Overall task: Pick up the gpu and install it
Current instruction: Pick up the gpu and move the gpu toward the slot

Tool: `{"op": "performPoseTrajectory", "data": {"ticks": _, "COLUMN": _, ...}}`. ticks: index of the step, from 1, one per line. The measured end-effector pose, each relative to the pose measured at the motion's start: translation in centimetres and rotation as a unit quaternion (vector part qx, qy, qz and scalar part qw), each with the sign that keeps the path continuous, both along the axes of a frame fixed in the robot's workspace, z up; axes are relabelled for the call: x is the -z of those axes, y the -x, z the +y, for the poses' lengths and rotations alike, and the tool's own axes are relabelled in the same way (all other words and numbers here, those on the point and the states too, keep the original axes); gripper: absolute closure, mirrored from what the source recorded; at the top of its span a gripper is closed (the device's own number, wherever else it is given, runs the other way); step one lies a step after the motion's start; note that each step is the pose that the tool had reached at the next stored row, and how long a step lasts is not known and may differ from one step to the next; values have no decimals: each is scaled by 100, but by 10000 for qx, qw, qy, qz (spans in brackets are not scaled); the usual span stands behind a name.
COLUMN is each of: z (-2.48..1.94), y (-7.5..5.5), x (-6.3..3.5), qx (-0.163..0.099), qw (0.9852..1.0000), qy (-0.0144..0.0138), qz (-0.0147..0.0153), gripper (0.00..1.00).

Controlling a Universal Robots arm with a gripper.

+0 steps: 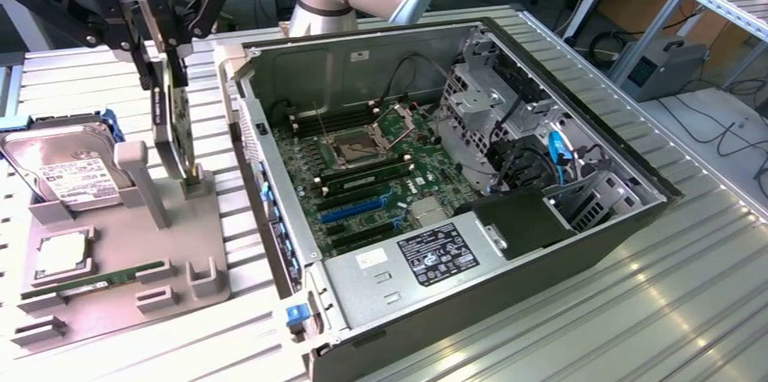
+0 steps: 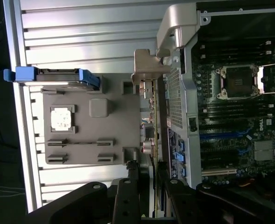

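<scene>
One gpu hangs upright in the jaws, which are narrowed onto its two faces near the upper end. It stands over the grey holder on the desk, just beside the open computer case. Whether its lower end is clear of the holder's slot I cannot tell.

By its look the card is light and stiff but fragile. The flat board takes a pinch well, while the silver bracket and the connector edge are best left untouched.

The case's rim lies close on the exterior view's right of the card, and a hard drive stands near on the exterior view's left. Over the motherboard there is open room. The drive cage and blue cables crowd the far side.
</scene>
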State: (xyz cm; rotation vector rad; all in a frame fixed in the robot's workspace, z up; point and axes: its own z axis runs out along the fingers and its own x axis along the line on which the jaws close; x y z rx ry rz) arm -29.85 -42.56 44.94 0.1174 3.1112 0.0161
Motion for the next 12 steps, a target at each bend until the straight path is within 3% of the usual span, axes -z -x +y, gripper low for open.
{"op": "performPoseTrajectory", "data": {"ticks": 12, "z": -10, "y": -54, "x": 26, "qx": 0, "qw": 10000, "qy": 23, "qz": 0, "gripper": 73}}
